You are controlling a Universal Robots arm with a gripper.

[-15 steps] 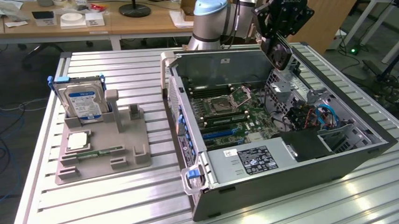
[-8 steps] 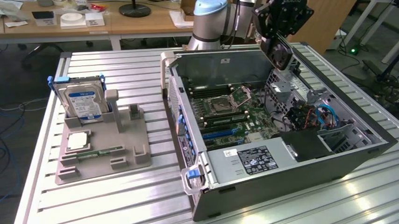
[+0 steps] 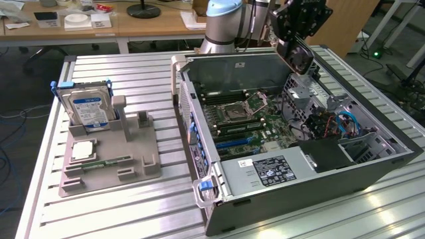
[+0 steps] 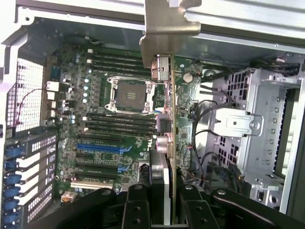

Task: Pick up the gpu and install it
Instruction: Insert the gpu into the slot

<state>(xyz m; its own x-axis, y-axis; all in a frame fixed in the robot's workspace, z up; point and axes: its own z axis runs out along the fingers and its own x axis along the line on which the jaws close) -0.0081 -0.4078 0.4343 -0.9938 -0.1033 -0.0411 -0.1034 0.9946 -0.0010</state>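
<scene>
Holding gpu [image 3: 297, 54] clamped in tool [image 4: 164, 206], directly above open computer case [image 3: 299, 194]; light, stiff, fragile card, best pinched across rigid edges.

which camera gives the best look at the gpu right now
The exterior view: the gpu shows its black face and round fan, held by the gripper above the open computer case. The wrist view sees it edge-on: the pale bracket and a thin green board edge between the fingers, over the motherboard.
</scene>
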